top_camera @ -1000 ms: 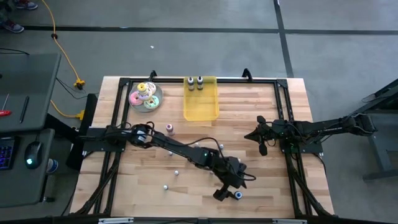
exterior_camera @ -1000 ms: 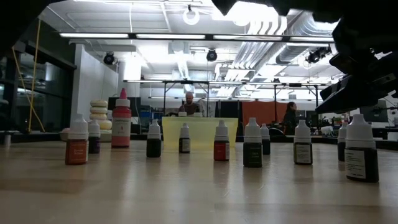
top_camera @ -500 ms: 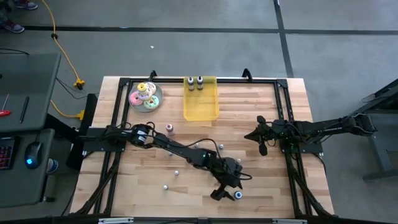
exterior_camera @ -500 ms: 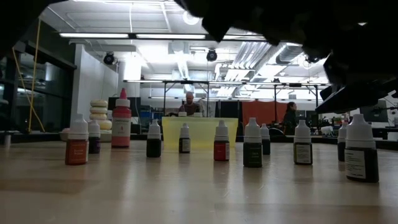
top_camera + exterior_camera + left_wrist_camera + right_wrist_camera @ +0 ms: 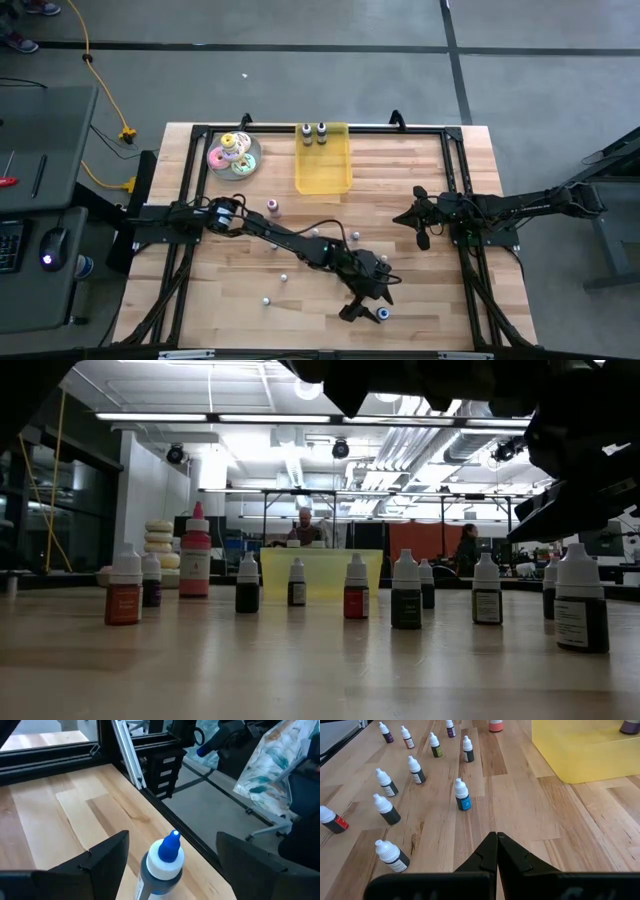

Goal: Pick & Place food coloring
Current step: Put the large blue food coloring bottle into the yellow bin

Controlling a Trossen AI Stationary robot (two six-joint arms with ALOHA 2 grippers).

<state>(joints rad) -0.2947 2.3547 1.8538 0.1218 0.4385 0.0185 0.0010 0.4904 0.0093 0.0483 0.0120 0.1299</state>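
Observation:
The food coloring is several tiny dropper bottles standing upright about the wooden table (image 5: 240, 290). One has a blue tip and a white collar (image 5: 167, 857) and stands near the near edge (image 5: 383, 313). My left gripper (image 5: 370, 305) (image 5: 172, 870) is open, with one finger on each side of this bottle and a gap to it on both sides. My right gripper (image 5: 420, 228) (image 5: 496, 840) is shut and waits over the table's right part. Two bottles (image 5: 314, 131) stand in the yellow tray (image 5: 322, 172).
A plate of pastel donuts (image 5: 233, 153) sits at the far left and a pink bottle (image 5: 272, 205) stands near the middle. Rows of bottles (image 5: 415, 770) (image 5: 300, 585) stand between the arms. A black frame runs along the table's edges (image 5: 125, 750). People show in the room beyond (image 5: 304, 525).
My left arm has shifted slightly toward the table's left while its gripper stays by the blue-tipped bottle. In the low view its dark bulk now covers more of the picture's top. No bottle has moved.

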